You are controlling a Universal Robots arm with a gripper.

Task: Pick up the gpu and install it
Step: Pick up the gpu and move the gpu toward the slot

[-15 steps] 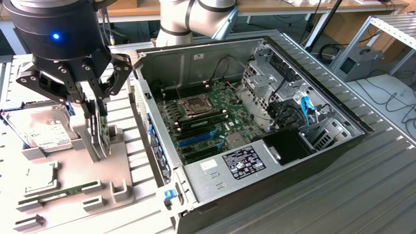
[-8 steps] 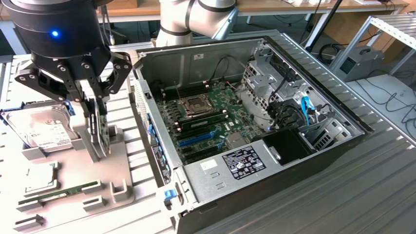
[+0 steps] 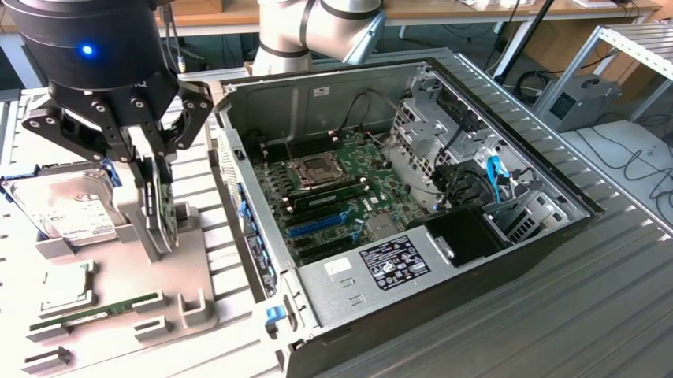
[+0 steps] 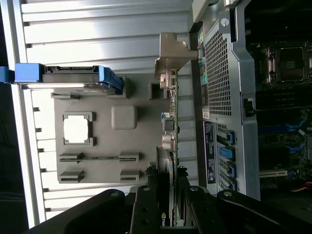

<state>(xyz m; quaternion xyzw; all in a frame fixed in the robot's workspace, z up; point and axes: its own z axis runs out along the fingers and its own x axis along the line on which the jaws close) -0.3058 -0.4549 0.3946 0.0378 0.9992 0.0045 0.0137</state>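
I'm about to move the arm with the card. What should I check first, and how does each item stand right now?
1. Pincer closed on the gpu, gripping both faces: ok.
2. Gpu free of the gray fixture: cannot tell; its lower edge sits at the holder slot.
3. Case open, motherboard exposed: ok.
4. Blue expansion slots unoccupied: ok.
5. Blue cable by the drive bays, away from the slots: ok.
6. Hard drive and RAM stick on the fixture, apart from the card: ok.
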